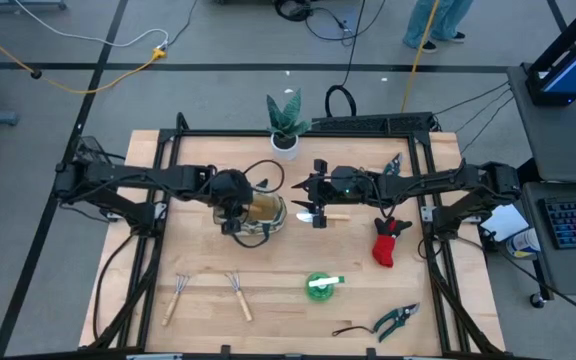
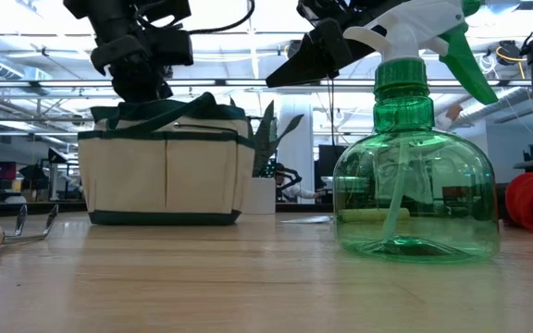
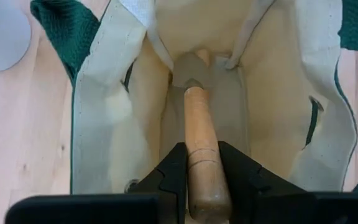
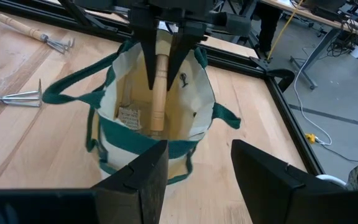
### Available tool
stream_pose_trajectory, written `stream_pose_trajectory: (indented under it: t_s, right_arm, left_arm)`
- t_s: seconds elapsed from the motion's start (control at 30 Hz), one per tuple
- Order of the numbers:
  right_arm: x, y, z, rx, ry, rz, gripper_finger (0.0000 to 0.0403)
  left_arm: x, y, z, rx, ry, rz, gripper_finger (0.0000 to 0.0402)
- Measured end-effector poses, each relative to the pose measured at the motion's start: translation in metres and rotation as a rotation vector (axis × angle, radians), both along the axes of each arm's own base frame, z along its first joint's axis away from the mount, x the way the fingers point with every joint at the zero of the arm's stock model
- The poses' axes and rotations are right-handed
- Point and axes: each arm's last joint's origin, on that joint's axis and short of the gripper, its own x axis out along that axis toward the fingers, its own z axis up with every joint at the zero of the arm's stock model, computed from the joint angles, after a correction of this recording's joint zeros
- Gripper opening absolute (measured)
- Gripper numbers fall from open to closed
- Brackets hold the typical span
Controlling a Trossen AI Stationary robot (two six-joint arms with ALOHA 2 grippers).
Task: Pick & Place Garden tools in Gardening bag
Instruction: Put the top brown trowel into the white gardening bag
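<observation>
the left gripper (image 3: 202, 180) sits right over the open mouth of the gardening bag (image 1: 258, 215), its two dark fingers (image 3: 169, 177) clamped on the smooth round wooden handle of a trowel (image 3: 199, 143). the handle points down into the bag, and its metal end is sunk against the cream canvas lining. the bag is soft cream canvas with dark green woven trim and floppy loop handles, and it sits a bit left of the middle of the pale wood worktop (image 1: 288, 315).

the right gripper (image 4: 194, 165) hangs just beside the bag on its right side, jaws part open with nothing between them.

lying around: two mini rakes (image 1: 176, 297) with wooden handles and thin bent metal tines near the front edge towards the left corner, and a translucent green plastic spray bottle (image 2: 415, 176), round-bellied with a white trigger head, near the front edge around the middle. dark-handled pruning shears (image 1: 396, 320) are near the front right corner. a crumpled red and black glove (image 1: 388, 240) lies towards the right edge. another pair of shears (image 1: 392, 165) lies up by the back right. a spiky green plant in a white pot (image 1: 286, 125) stands at the back edge.
</observation>
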Motion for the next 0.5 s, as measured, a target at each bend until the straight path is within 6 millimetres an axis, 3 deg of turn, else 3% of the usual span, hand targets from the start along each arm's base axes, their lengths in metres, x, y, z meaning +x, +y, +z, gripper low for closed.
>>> stream_pose_trajectory:
  t_s: [0.5]
  right_arm:
    - [0.000, 0.000, 0.000, -0.001, 0.000, 0.000, 0.0171]
  left_arm:
    - [0.009, 0.003, -0.017, -0.058, 0.060, -0.058, 0.0069]
